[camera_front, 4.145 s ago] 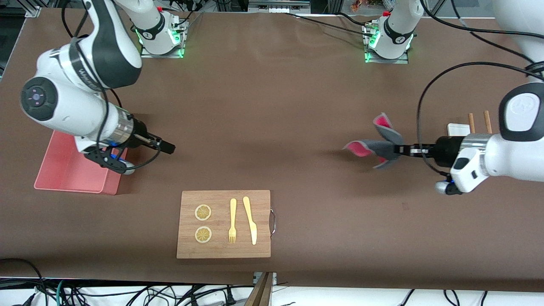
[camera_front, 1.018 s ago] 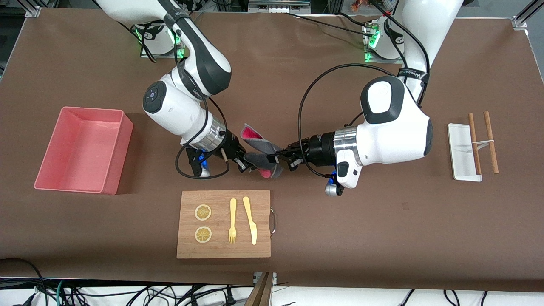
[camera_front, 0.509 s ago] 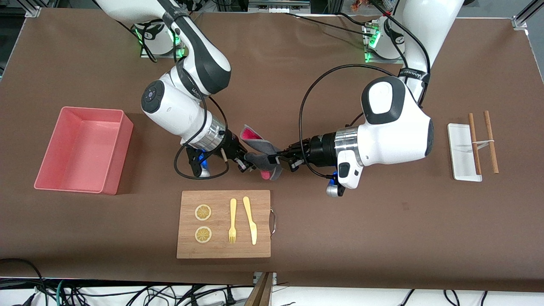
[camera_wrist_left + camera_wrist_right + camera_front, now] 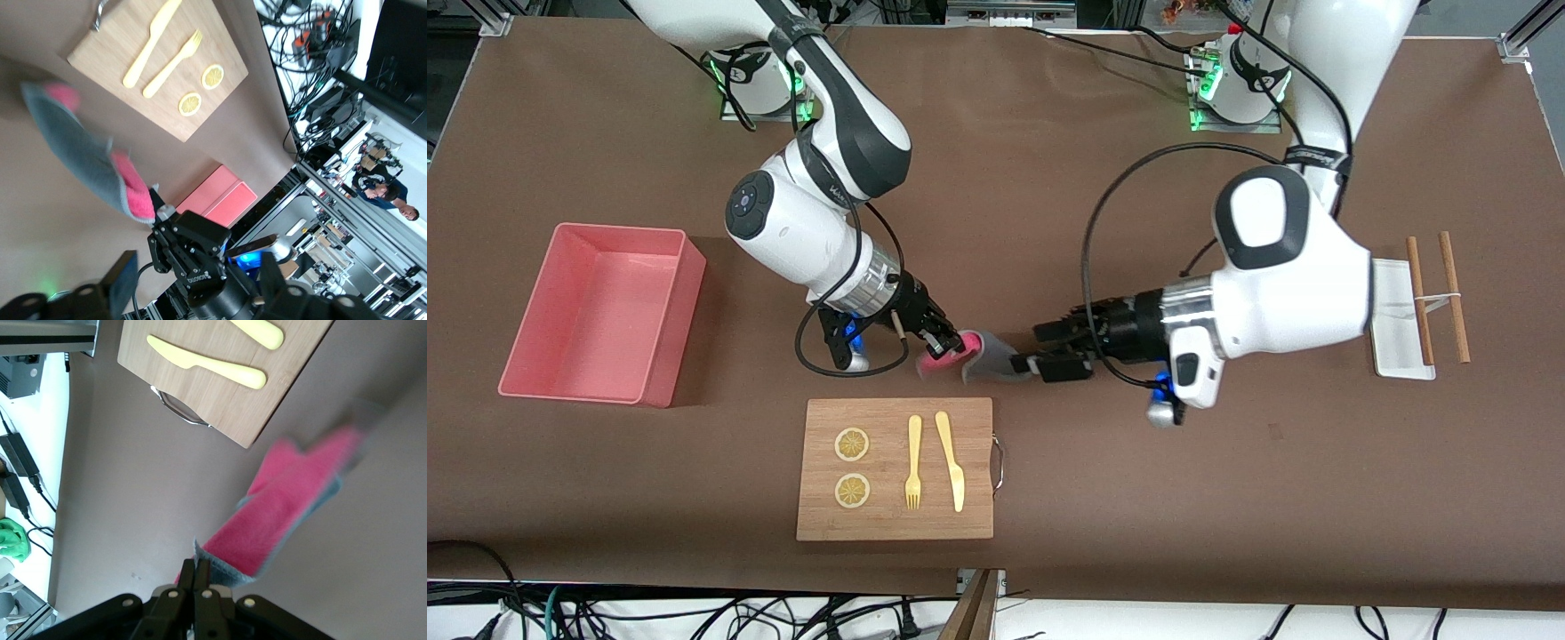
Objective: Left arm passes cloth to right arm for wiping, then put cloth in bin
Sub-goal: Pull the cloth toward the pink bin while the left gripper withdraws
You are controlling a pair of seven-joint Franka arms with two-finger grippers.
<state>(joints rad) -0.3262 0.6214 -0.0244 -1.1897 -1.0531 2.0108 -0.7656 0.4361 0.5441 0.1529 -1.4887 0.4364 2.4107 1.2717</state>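
Right claw (image 4: 951,342), reaching from its arm's base toward the middle of the bench (image 4: 1049,178), is clamped on one edge of the cloth (image 4: 980,354); its wrist view shows the rag hanging from the pinched tips. Facing it, just beside the free end of the cloth, the left claw (image 4: 1040,348) stands with its fingers spread apart and holds nothing. By my reading the handover is done and wiping comes next: the left arm should back away clear, while the right carries the rag down to the surface to be cleaned, perhaps the wooden board (image 4: 895,468) below it. Limp and folded, the cloth shows grey outside, bright pink inside. Off toward the right arm's end waits the pink bin (image 4: 680,307).
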